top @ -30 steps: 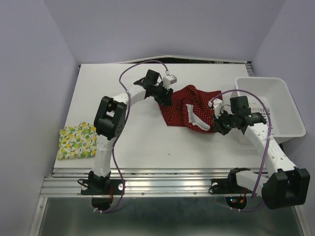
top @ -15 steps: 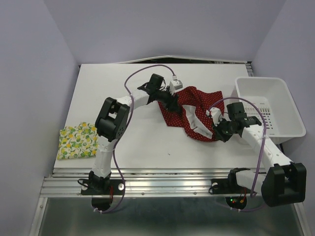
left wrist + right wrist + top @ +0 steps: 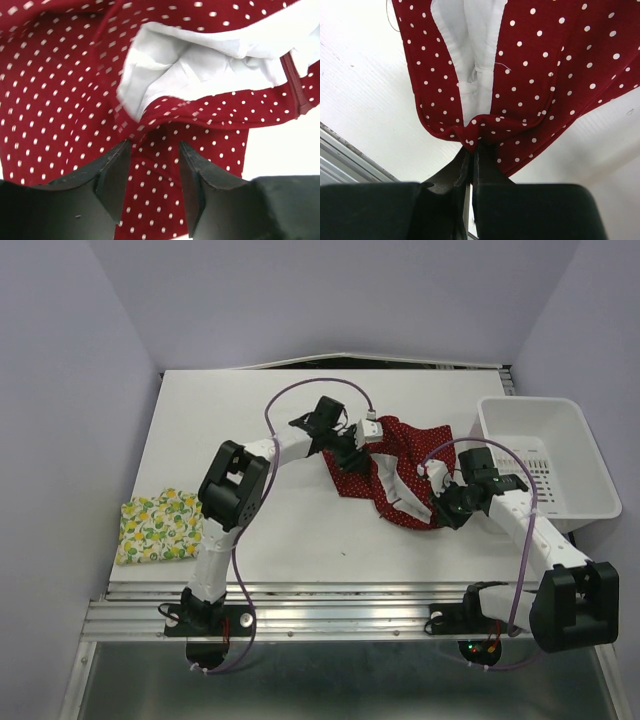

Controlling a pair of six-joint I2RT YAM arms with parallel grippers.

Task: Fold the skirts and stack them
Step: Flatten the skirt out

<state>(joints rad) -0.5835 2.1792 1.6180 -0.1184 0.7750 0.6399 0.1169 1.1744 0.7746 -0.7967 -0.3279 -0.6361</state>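
The dark red polka-dot skirt (image 3: pixel 405 438) lies crumpled at the table's middle right, its white lining (image 3: pixel 200 65) turned out. My left gripper (image 3: pixel 355 450) hovers over its left part, open, with red fabric (image 3: pixel 60 100) showing between and below the fingers (image 3: pixel 154 155). On the skirt's near right edge (image 3: pixel 545 75) my right gripper (image 3: pixel 440 508) is shut, pinching a bunched fold (image 3: pixel 474 145) just above the table. The lemon-print skirt (image 3: pixel 157 525) lies folded flat near the front left edge, away from both grippers.
A white plastic bin (image 3: pixel 590 475) stands at the right edge, just behind the right arm. The table's metal rail (image 3: pixel 340 605) runs along the near side. Purple cables loop above both arms.
My left gripper has moved right, from the skirt's left corner onto the fabric. The right gripper has dragged the pinched edge a little nearer, bunching the skirt.
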